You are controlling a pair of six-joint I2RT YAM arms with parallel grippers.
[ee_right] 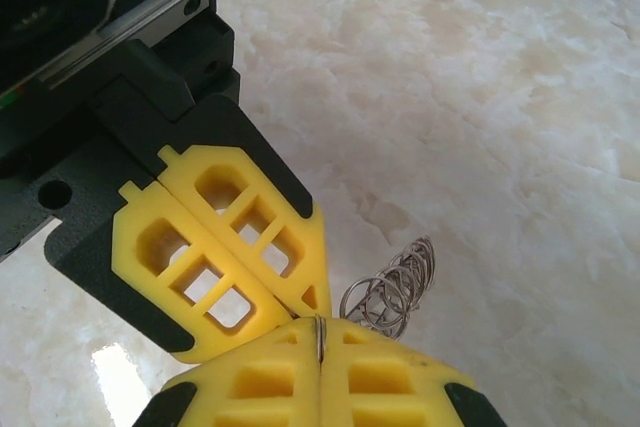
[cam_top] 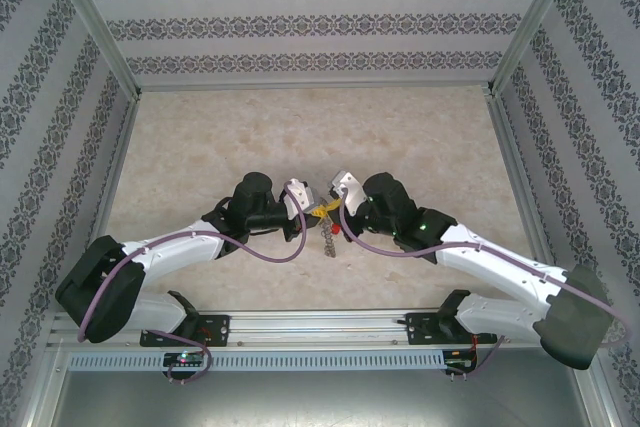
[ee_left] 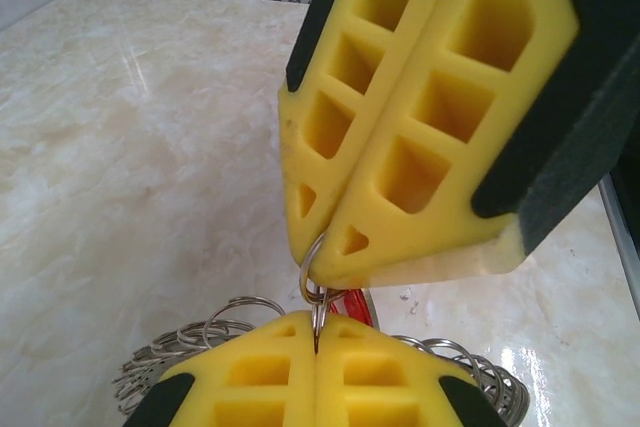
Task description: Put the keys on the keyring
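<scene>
Both grippers meet tip to tip above the middle of the table. My left gripper [cam_top: 319, 211] [ee_left: 318, 335] is shut on a thin wire loop [ee_left: 320, 309] of the keyring [ee_left: 190, 342], whose fringe of loops spreads out to either side below its fingers. My right gripper [cam_top: 333, 209] [ee_right: 319, 335] is shut on a second small loop [ee_left: 309, 265] linked into the first. I cannot tell whether this second loop belongs to a key. A red key head [ee_left: 353, 305] [cam_top: 338, 230] sits just to the right of the pinch. The keyring [cam_top: 327, 239] [ee_right: 395, 292] hangs under both grippers.
The marble-patterned table top [cam_top: 300, 127] stretches away behind the grippers. Patterned walls and metal posts [cam_top: 100, 47] close it in on three sides. The aluminium rail [cam_top: 320, 325] carrying the arm bases runs along the near edge.
</scene>
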